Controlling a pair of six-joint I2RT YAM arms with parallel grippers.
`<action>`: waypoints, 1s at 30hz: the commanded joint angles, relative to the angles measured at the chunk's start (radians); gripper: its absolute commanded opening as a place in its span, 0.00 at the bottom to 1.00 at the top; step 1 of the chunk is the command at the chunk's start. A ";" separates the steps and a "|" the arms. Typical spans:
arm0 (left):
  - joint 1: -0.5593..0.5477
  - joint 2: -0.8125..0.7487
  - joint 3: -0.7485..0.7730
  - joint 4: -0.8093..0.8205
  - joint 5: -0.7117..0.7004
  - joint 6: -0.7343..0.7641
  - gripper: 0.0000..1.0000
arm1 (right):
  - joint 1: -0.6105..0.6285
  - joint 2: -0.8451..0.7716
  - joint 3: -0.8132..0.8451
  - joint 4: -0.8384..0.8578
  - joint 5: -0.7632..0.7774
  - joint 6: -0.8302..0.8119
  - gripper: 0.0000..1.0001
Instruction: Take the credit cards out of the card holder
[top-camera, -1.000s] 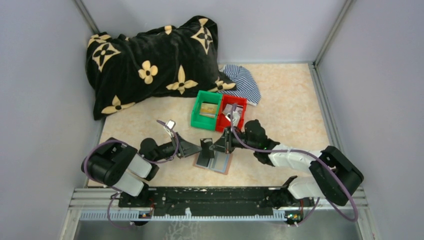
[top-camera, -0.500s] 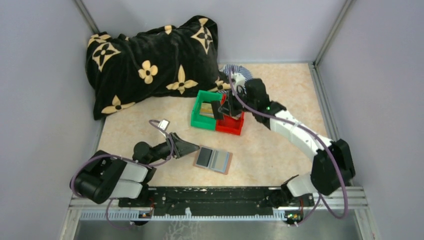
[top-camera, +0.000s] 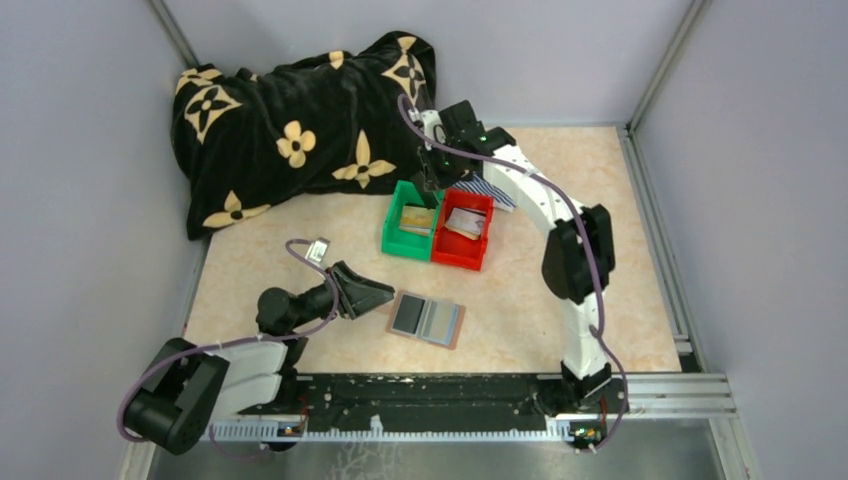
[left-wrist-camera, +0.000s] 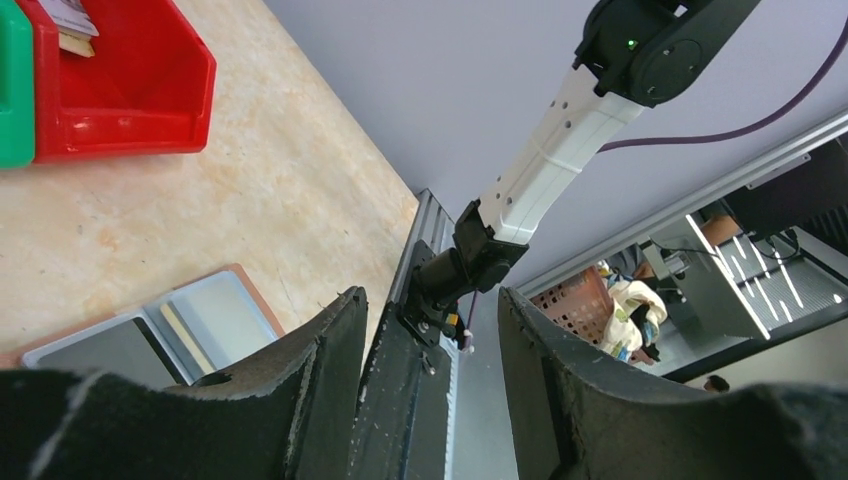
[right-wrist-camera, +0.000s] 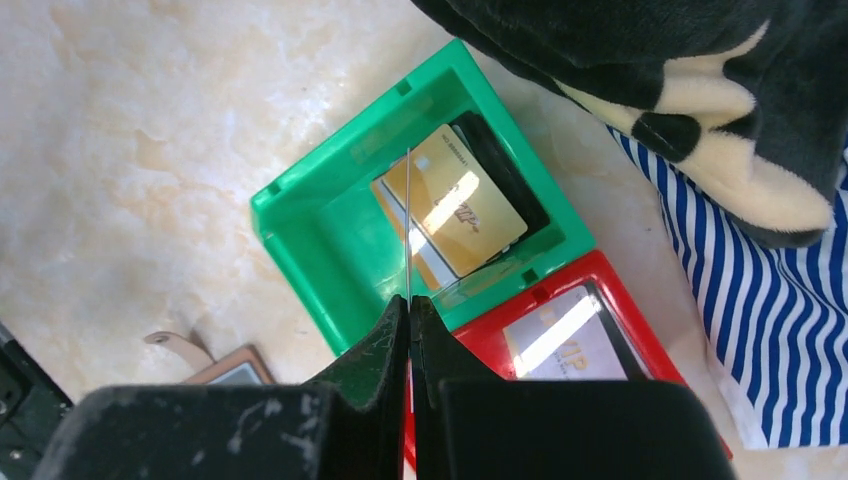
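Observation:
The card holder (top-camera: 428, 320) lies open on the table, brown-edged with blue-grey panels; it also shows in the left wrist view (left-wrist-camera: 150, 335). My right gripper (right-wrist-camera: 410, 300) is shut on a thin credit card (right-wrist-camera: 408, 225), seen edge-on, held above the green bin (right-wrist-camera: 330, 250). In the top view the right gripper (top-camera: 430, 190) hangs over that bin's far edge. Gold cards (right-wrist-camera: 465, 205) lie in the green bin; a silvery card (right-wrist-camera: 565, 340) lies in the red bin (right-wrist-camera: 600, 275). My left gripper (top-camera: 385, 293) is open and empty just left of the holder, as the left wrist view (left-wrist-camera: 430, 295) also shows.
The green bin (top-camera: 396, 240) and red bin (top-camera: 470, 258) stand side by side behind the holder. A black flowered blanket (top-camera: 300, 120) fills the back left. A striped cloth (top-camera: 495, 165) lies behind the red bin. Walls close in three sides.
My right gripper took a card from my left gripper and carried it away to above the green bin. My left gripper opened wider and rose a little.

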 joint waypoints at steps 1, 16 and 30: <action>0.014 -0.028 -0.028 -0.053 -0.006 0.037 0.57 | -0.003 0.114 0.162 -0.164 0.018 -0.083 0.00; 0.041 -0.027 -0.046 -0.097 -0.009 0.057 0.55 | 0.068 0.274 0.299 -0.184 0.157 -0.246 0.00; 0.046 -0.023 -0.038 -0.147 -0.017 0.089 0.53 | 0.260 0.242 0.111 -0.056 0.604 -0.335 0.00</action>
